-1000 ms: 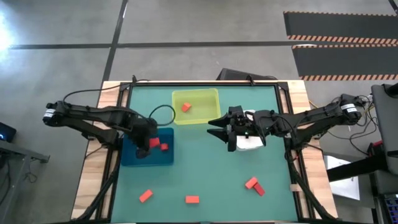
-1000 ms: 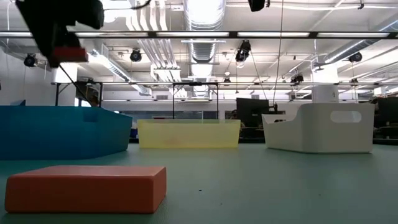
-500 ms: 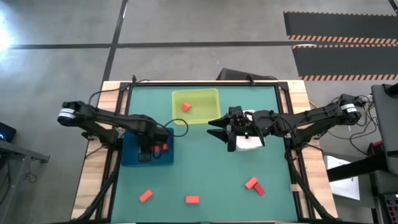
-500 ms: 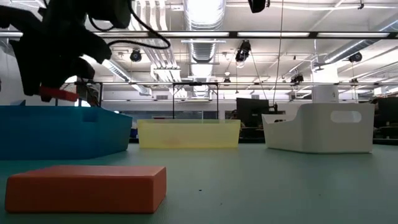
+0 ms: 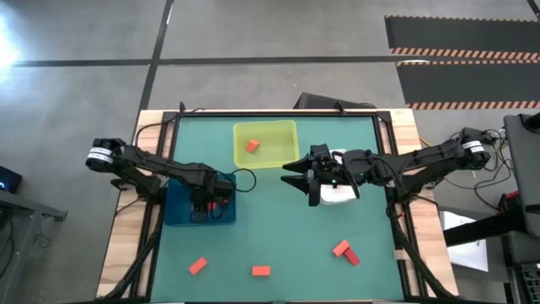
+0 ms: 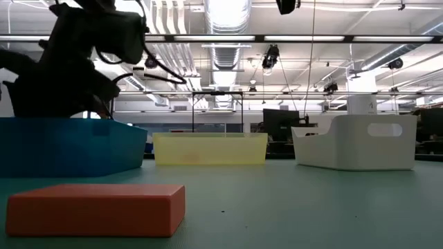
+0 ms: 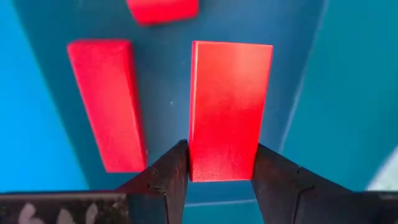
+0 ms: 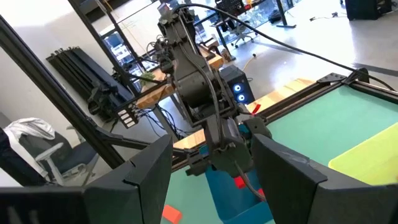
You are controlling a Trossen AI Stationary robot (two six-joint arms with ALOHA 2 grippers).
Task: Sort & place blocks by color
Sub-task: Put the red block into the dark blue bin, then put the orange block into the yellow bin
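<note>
My left gripper (image 5: 200, 205) reaches down into the blue tray (image 5: 177, 211) and is shut on a red bar block (image 7: 227, 106). Two more red blocks (image 7: 106, 102) lie flat on the tray floor beside it. In the low view the left arm (image 6: 76, 62) dips behind the blue tray's wall (image 6: 69, 145). My right gripper (image 5: 288, 175) hangs open and level over the table beside the white tray (image 5: 337, 194), with nothing between its fingers. An orange block (image 5: 252, 145) lies in the yellow tray (image 5: 278, 131). Several blocks (image 5: 261, 271) lie on the mat near the front. My left gripper pinches the red bar's near end (image 7: 221, 171) between its two fingers (image 7: 171, 177), one on each long side. The fingers come from above, pointing steeply down, and lie along the bar. The bar reaches down toward the tray floor; whether its far end touches, I cannot tell.
On the green mat lie red-orange blocks at the front left (image 5: 197, 265), front middle and front right (image 5: 344, 251). One orange block (image 6: 97, 207) fills the low view's foreground. The yellow tray (image 6: 210, 149) and white tray (image 6: 356, 142) stand at the back.
My left gripper has gone down from above the blue tray into it, carrying the red bar and rolling its wrist as it sank. The bar is now below the tray's rim, hidden in the low view. The right arm has kept still.
</note>
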